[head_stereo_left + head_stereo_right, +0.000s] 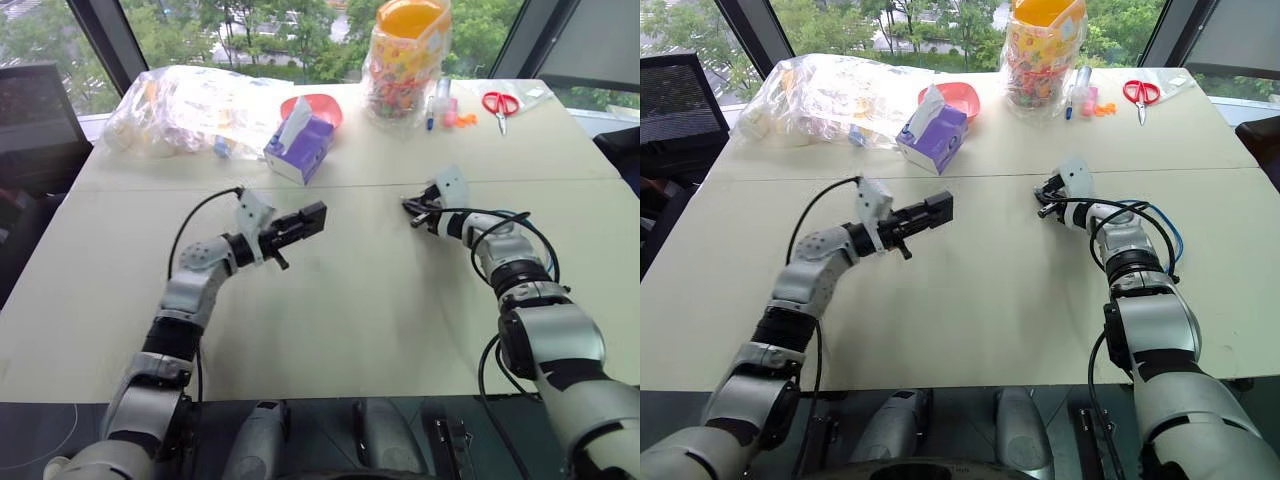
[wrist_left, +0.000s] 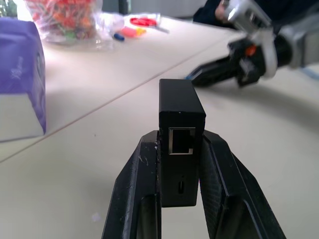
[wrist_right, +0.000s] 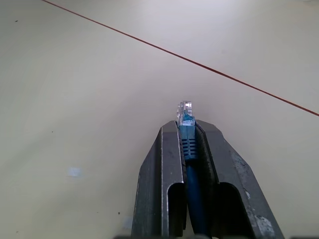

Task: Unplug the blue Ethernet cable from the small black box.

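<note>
My left gripper (image 1: 312, 222) is shut on the small black box (image 2: 179, 134), held a little above the table left of centre. The box's port (image 2: 182, 140) faces the wrist camera and is empty. My right gripper (image 1: 412, 212) is shut on the blue Ethernet cable (image 3: 188, 149) just behind its clear plug (image 3: 186, 112), which sticks out past the fingertips. The cord (image 1: 1168, 228) loops back along my right forearm. The two grippers point toward each other with a wide gap of bare table between them, and the plug is apart from the box.
A purple tissue box (image 1: 300, 148) stands behind the left gripper, with a red bowl (image 1: 322, 104) and a clear plastic bag (image 1: 190, 105) farther back. A jar of colourful items (image 1: 405, 60) and red scissors (image 1: 500, 103) sit at the far edge.
</note>
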You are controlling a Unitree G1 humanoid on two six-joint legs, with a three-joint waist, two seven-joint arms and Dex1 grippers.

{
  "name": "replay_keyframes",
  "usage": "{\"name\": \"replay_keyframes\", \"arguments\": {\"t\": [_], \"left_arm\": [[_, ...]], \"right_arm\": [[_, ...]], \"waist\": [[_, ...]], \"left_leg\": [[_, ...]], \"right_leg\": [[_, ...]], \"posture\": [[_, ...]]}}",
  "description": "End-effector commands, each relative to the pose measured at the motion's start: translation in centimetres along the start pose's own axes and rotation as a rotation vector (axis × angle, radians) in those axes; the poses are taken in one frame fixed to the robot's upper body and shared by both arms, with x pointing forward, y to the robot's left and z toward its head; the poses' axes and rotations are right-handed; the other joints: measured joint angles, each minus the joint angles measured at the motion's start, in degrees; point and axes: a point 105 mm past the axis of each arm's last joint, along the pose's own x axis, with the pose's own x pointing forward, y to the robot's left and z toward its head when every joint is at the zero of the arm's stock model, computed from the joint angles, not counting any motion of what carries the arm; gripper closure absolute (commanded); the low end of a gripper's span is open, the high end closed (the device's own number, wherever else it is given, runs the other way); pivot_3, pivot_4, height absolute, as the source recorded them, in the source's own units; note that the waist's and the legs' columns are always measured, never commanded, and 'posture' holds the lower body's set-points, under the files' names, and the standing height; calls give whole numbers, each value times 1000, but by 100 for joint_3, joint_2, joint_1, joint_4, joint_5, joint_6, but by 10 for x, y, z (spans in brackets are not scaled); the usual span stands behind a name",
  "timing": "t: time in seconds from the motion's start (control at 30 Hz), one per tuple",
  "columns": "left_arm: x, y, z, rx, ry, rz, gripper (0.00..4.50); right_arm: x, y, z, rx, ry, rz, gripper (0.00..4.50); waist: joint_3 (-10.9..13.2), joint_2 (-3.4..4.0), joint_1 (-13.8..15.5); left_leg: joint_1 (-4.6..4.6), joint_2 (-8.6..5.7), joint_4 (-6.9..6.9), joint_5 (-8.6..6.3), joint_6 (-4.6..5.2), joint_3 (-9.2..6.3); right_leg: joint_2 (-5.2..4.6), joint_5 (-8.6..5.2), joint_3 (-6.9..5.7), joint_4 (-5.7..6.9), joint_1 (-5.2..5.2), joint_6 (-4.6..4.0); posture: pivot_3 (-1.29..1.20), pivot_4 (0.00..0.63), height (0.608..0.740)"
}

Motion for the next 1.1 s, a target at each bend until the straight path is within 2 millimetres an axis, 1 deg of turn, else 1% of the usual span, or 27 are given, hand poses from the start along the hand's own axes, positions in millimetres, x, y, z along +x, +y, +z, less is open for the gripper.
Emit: {"name": "replay_keyframes", "arguments": {"t": [0.03, 0.17, 0.3, 0.37, 0.4, 0.43, 0.5, 0.57, 0.63, 0.77, 0.8, 0.87, 0.9, 1.03, 1.1], "left_arm": [[3, 6, 3, 70, -51, 58, 4064], [-1, 12, -6, 55, -92, 164, 4064], [-7, 10, -19, 48, -76, 184, 4064], [-9, 9, -25, 37, -65, 194, 4064], [-10, 8, -27, 25, -63, 195, 4064], [-10, 7, -29, 13, -58, 195, 4064], [-11, 5, -33, 2, -45, 190, 3000], [-11, 4, -35, 1, -39, 190, 2116], [-12, 3, -36, -7, -35, 190, 1222], [-13, 2, -40, -60, -21, 181, 1222], [-13, 2, -40, -72, -21, 182, 1013], [-15, 4, -40, -83, -21, 193, 453], [-16, 5, -39, -85, -21, 196, 18], [-26, 8, -36, -84, -20, 205, 18], [-32, 8, -35, -80, -20, 203, 18]], "right_arm": [[2, 1, 7, 3, -32, -4, 4482], [6, 10, 9, 52, -57, 26, 4482], [8, 16, 10, 83, -68, 56, 4482], [8, 17, 10, 88, -70, 62, 3638], [8, 17, 11, 89, -70, 62, 3302], [8, 17, 11, 92, -70, 62, 2833], [8, 17, 10, 106, -65, 67, 1781], [8, 17, 12, 117, -68, 74, 802], [7, 17, 15, 138, -79, 81, 785], [5, 19, 25, 219, -131, 132, 785], [4, 19, 27, 237, -142, 145, 785], [3, 20, 34, 271, -170, 165, 785], [3, 21, 36, 289, -183, 173, 785], [0, 22, 53, 362, -249, 213, 785], [-2, 23, 58, 379, -266, 225, 785]], "waist": [[0, 0, -4], [0, 0, -10], [-1, 1, -14], [-1, 1, -11], [-1, 1, -9], [-1, 2, -10], [-2, 3, -8], [-2, 3, -8], [-3, 4, -1], [-4, 5, -7], [-4, 6, -9], [-4, 6, -15], [-4, 6, -15], [-4, 7, -39], [-5, 7, -65]], "left_leg": [[0, 0, 0, 0, 0, 1], [2, 0, 3, 0, 1, 1], [4, 0, 3, 0, 1, 2], [4, 0, 4, 0, 1, 2], [5, 0, 4, 0, 1, 2], [5, 0, 5, 0, 1, 2], [7, 0, 5, 0, 1, 2], [10, 0, 6, 0, 1, 2], [11, 0, 6, 1, 1, 2], [12, 0, 6, 0, 1, 1], [12, 0, 6, 1, 1, 1], [12, 0, 6, 0, 2, 2], [12, 0, 6, 0, 2, 1], [12, 0, 6, 0, 2, 2], [12, 1, 4, 0, 2, 2]], "right_leg": [[0, 1, 1, 0, -1, 2], [0, 2, 2, 5, 0, 4], [0, 3, 4, 8, -1, 6], [0, 3, 4, 9, 0, 6], [0, 3, 4, 9, 1, 6], [0, 4, 4, 9, 1, 6], [0, 4, 4, 10, 4, 7], [1, 4, 4, 10, 7, 7], [1, 4, 4, 11, 9, 7], [1, 4, 4, 11, 9, 7], [1, 4, 4, 11, 9, 7], [1, 4, 4, 11, 9, 7], [1, 4, 4, 11, 9, 7], [1, 4, 4, 12, 8, 7], [1, 4, 4, 13, 6, 7]], "posture": [[0, 150, 740], [0, 150, 740], [0, 150, 740], [0, 150, 740], [0, 150, 740], [0, 150, 740], [0, 150, 740], [0, 150, 740], [0, 150, 740], [0, 150, 740], [0, 150, 740], [0, 150, 740], [0, 150, 740], [0, 150, 740], [0, 150, 740]]}}
